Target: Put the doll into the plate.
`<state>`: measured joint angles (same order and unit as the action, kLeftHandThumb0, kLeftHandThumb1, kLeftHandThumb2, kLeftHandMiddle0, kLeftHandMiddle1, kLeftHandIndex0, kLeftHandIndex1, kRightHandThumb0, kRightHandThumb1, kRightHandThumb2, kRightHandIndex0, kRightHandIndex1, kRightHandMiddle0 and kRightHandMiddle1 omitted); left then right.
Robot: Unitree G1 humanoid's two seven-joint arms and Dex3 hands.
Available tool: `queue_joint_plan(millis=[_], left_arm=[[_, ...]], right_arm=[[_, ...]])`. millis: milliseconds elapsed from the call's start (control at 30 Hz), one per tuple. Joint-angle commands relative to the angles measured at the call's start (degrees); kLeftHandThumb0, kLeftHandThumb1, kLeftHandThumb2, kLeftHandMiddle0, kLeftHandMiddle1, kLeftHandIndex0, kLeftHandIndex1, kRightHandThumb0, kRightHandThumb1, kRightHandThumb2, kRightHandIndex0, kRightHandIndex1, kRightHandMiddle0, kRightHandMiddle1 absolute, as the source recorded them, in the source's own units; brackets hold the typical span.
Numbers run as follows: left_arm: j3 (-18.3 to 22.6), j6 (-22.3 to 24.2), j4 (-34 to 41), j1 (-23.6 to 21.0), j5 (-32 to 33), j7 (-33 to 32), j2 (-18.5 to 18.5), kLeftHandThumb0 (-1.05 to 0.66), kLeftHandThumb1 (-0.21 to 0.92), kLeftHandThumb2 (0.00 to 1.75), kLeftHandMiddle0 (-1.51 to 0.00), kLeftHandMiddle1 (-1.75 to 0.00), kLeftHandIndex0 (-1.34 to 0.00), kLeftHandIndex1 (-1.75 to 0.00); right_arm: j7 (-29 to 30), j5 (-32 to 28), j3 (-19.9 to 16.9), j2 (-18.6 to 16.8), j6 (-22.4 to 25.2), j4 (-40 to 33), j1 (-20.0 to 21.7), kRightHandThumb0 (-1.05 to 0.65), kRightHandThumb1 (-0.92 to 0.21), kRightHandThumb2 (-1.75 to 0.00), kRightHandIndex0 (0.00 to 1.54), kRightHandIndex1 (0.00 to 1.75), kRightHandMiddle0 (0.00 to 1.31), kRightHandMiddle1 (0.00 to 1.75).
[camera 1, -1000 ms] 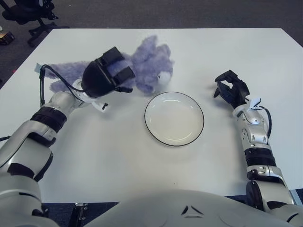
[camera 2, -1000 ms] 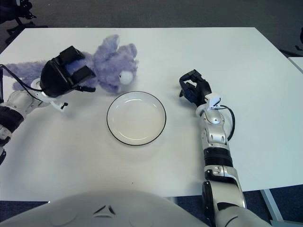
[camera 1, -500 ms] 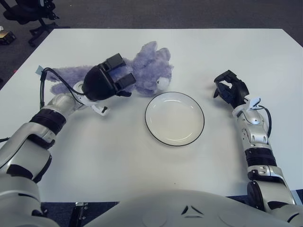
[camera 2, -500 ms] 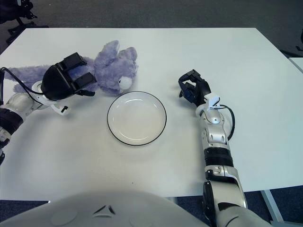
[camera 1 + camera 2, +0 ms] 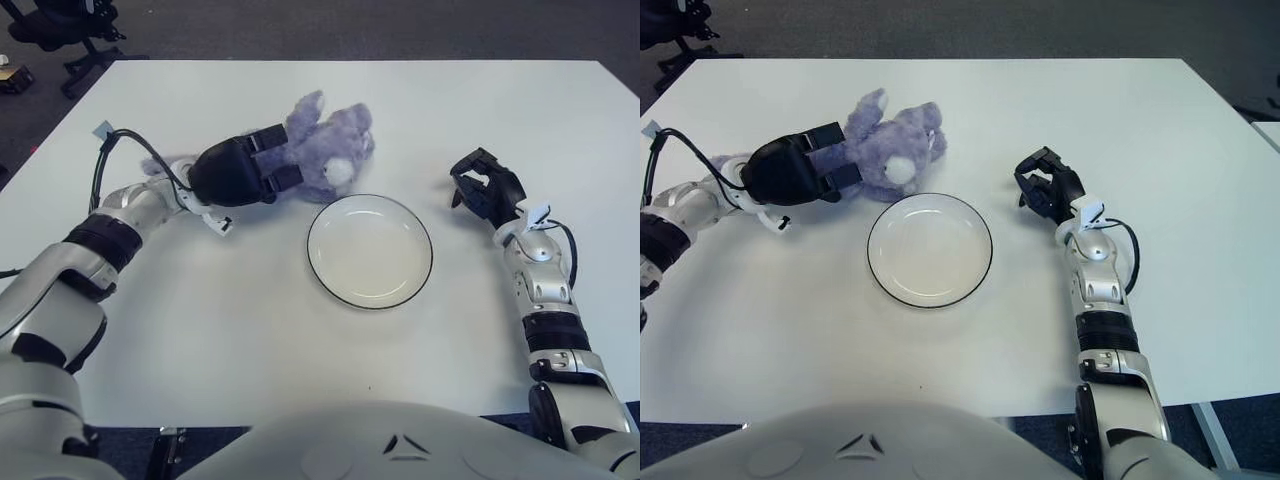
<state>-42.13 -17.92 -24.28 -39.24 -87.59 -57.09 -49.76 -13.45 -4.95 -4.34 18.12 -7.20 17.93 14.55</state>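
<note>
At the bottom of the frame the grey curved body (image 5: 380, 440) of the robot fills the lower edge. Above it the white table (image 5: 250, 340) takes most of the picture.

Near the centre, a little to the right, the plate (image 5: 370, 250) lies flat on the table. It is white with a thin dark rim, and nothing is in it.

At the right side the right hand (image 5: 487, 190) shows beside the plate, apart from it. Its dark fingers are curled in and it holds nothing.

In the upper left part the left hand (image 5: 245, 172) is closed on the doll (image 5: 325, 150). Its dark fingers (image 5: 283, 180) wrap over the body of the doll from the left. The doll is a purple plush animal. It lies just above and left of the plate; whether its pale muzzle touches the rim I cannot tell. It is not in the plate.

At the top left corner a black office chair (image 5: 60, 25) stands on the dark floor.
</note>
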Motion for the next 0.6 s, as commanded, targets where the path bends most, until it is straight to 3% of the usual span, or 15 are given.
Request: queue_joint_plan(millis=[0,133,567], left_arm=[[2.1,-0.2,2.9,1.7,2.3,1.6,-1.5,-0.50,0.92,0.10,-0.52,-0.09,-0.53,-0.56],[4.6,0.0,3.7,2.9,5.5,0.6,-0.6,-0.54,0.92,0.06,-0.52,-0.02,-0.56,-0.31],[9.8,-6.4,4.8,3.3,14.9,1.1,0.3,-0.43,0.92,0.05,-0.54,0.00,-0.63,-0.17]], right_arm=[[-1.6,2.0,1.7,0.7,4.2,1.9,-3.0,-0.35,-0.92,-0.39,0.78,1.74,0.34,1.60],[-1.7,2.1,2.0,1.1,4.8,1.8,-2.8,-0.35,-0.92,-0.39,0.77,1.74,0.33,1.60],[-1.6,2.8,2.3,1.8,6.0,1.5,-2.6,-0.35,-0.92,-0.40,0.75,1.72,0.32,1.62]])
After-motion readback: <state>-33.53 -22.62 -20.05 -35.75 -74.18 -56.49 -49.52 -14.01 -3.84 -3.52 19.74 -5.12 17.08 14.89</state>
